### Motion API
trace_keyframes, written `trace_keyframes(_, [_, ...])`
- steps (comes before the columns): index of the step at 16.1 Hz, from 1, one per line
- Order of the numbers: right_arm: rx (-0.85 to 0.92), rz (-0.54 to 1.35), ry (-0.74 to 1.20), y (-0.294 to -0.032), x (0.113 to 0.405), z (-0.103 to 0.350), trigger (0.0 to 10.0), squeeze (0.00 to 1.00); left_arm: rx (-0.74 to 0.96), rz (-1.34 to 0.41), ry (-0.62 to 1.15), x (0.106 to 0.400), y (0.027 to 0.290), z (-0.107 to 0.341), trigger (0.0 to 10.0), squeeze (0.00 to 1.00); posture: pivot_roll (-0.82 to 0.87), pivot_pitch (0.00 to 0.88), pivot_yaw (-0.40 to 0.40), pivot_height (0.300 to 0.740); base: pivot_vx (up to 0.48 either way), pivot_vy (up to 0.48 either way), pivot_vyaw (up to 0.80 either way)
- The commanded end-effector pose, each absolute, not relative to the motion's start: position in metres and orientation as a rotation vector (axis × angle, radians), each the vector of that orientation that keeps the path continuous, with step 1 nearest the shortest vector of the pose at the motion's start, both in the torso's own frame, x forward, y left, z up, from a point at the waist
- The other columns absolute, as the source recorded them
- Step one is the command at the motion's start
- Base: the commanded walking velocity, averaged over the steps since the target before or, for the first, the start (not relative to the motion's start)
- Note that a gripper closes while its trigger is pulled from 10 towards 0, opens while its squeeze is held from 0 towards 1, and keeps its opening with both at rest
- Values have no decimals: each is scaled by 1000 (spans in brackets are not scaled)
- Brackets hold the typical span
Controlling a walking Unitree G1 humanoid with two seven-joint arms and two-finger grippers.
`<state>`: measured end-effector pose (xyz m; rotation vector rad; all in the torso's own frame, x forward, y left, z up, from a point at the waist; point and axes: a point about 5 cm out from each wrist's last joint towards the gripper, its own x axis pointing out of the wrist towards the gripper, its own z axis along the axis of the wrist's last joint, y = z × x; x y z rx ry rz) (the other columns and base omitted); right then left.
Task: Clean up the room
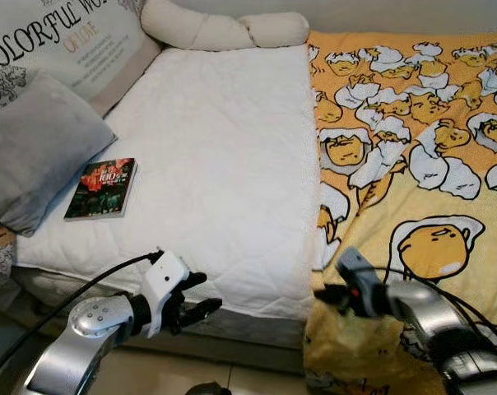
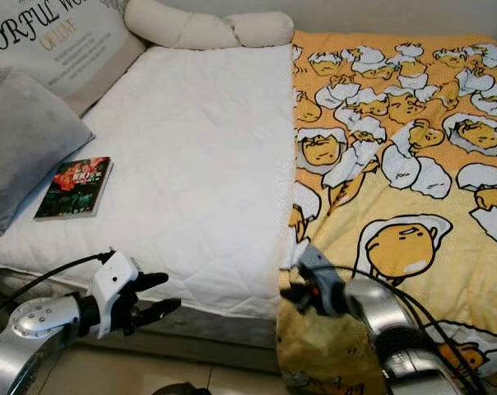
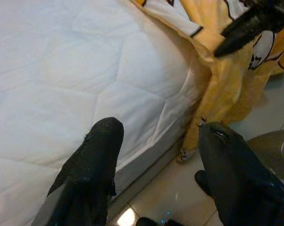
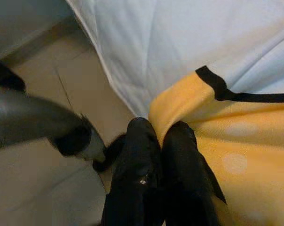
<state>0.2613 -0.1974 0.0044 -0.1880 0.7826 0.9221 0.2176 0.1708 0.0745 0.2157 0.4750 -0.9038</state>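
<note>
My right gripper [image 4: 161,141] has its two fingers pressed together on the near corner of the yellow blanket [image 1: 413,164], pinching the fold right where the cloth drops over the foot of the bed. That corner sits at the blanket's inner edge, the line where yellow meets the bare white mattress pad [image 1: 215,164]. From my pinch, that uncovered pad stretches away to my left and up toward the pillows, so the direction that counts is sideways across the bed, toward my left arm.

My left gripper [image 1: 192,301] hovers with its fingers spread, holding nothing, just off the mattress's front edge and a little higher than the top surface. It is the nearer hand to the bare side, while the right one is the only hand touching the cloth.

The blanket covers the right half of the bed, its long axis running from the foot up to the headboard end. It is orange-yellow, printed with cartoon egg figures, looks thin and soft, and bunches loosely where it hangs below my grip.

A book [image 1: 101,188] lies flat on the white pad near the grey pillow [image 1: 34,156], well to the left of the blanket's edge; I judge a sideways pull could drag cloth over it.
</note>
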Motion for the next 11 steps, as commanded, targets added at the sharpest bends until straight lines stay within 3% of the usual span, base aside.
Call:
trace_keyframes(1, [-209, 940, 823, -190, 250, -7, 549, 0, 231, -897, 456, 219, 170, 80, 10000, 0, 60, 0, 77, 740, 0, 0, 0])
trace_keyframes(2, [-190, 876, 797, -192, 253, -5, 10000, 0, 230, -896, 448, 220, 168, 81, 10000, 0, 55, 0, 75, 740, 0, 0, 0])
trace_keyframes(3, [-174, 851, 784, -192, 255, -4, 10000, 0, 230, -895, 444, 220, 167, 82, 10000, 0, 51, 0, 74, 740, 0, 0, 0])
trace_keyframes(4, [23, 790, 643, -181, 261, 14, 10000, 1000, 227, -882, 409, 226, 157, 90, 10000, 0, 37, 0, 69, 740, 0, 0, 0])
trace_keyframes(8, [114, 804, 532, -183, 252, 41, 10000, 1000, 210, -778, 318, 238, 151, 105, 10000, 0, 28, 0, 33, 740, 0, 0, 0])
trace_keyframes(11, [58, 629, 374, -199, 253, 68, 10000, 1000, 119, -554, 231, 253, 156, 113, 10000, 0, 8, 0, 17, 740, 0, 0, 0])
